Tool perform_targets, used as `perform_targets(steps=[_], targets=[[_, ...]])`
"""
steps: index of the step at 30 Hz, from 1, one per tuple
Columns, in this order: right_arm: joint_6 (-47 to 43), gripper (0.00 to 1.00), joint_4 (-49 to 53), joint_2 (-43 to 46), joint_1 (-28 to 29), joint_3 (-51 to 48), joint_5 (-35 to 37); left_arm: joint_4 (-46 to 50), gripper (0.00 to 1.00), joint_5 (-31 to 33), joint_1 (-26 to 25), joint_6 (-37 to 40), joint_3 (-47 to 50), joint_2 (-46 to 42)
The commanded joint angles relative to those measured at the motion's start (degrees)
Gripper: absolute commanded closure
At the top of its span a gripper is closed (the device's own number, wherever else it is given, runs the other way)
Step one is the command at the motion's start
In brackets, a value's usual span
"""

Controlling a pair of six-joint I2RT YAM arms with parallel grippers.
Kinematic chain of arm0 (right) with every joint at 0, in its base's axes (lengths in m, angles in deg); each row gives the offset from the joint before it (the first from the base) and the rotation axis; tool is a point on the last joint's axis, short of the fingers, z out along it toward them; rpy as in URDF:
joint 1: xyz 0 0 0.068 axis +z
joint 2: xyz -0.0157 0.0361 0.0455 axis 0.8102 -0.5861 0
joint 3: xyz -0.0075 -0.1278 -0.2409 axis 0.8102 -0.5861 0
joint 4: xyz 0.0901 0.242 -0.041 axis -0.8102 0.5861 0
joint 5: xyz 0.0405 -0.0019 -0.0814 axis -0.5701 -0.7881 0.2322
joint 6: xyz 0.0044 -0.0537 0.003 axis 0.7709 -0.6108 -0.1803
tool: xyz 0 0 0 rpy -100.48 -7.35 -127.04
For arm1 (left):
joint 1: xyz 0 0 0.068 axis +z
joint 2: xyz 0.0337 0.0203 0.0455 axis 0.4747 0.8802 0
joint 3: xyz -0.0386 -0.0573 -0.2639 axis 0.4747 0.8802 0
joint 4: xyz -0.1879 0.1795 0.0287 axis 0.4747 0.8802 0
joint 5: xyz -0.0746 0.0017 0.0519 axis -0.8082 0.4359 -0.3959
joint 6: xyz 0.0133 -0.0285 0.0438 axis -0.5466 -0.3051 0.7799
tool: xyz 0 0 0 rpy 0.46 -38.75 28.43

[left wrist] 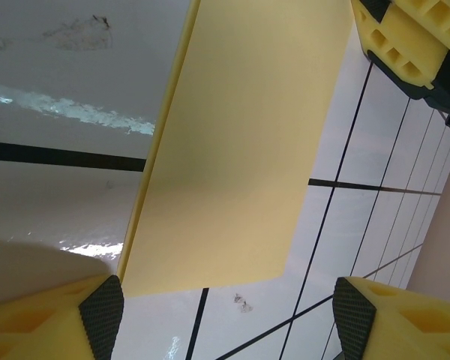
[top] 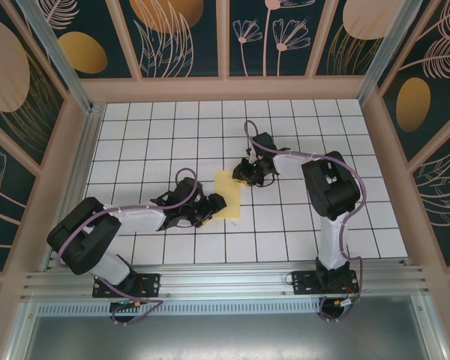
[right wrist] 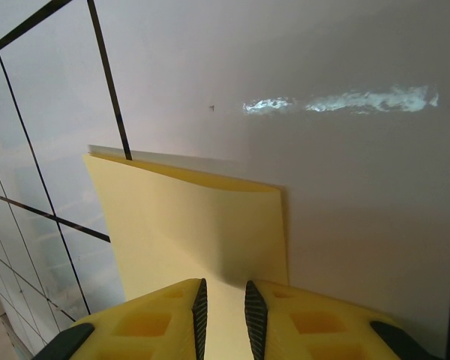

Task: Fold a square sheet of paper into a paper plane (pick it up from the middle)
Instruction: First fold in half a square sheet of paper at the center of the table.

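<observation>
Pale-yellow paper — right claw part open over far end (left claw wide, just beside)

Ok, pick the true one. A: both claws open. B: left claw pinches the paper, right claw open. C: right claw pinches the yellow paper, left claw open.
A: the right claw is part open over the yellow paper; the left claw stands wide open.

Lab enclosure: aluminium frame, tiled table
</observation>
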Motion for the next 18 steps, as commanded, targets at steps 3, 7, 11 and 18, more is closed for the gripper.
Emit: perform_targets(steps=[3, 7, 11, 18], targets=[[0.5, 0.74, 4.2, -6.6, -0.6, -2.0, 7.8, 4.7, 0.25, 1.4, -0.3, 0.5, -2.8, 0.4], [-1.0, 0.78, 1.2, -5.4, -1.1, -3.0, 3.5, 6.5, 0.25, 2.7, -0.2, 1.0, -3.1, -1.3], [-3.3, 0.78, -1.2, -0.1, -0.9, -2.0, -1.9, 6.5, 0.25, 4.3, -0.3, 0.4, -2.2, -3.5], [-8.4, 0.7, 6.6, 5.2, 2.5, -0.4, 7.3, 6.1, 0.25, 6.8, -0.2, -1.5, -0.2, -5.7]])
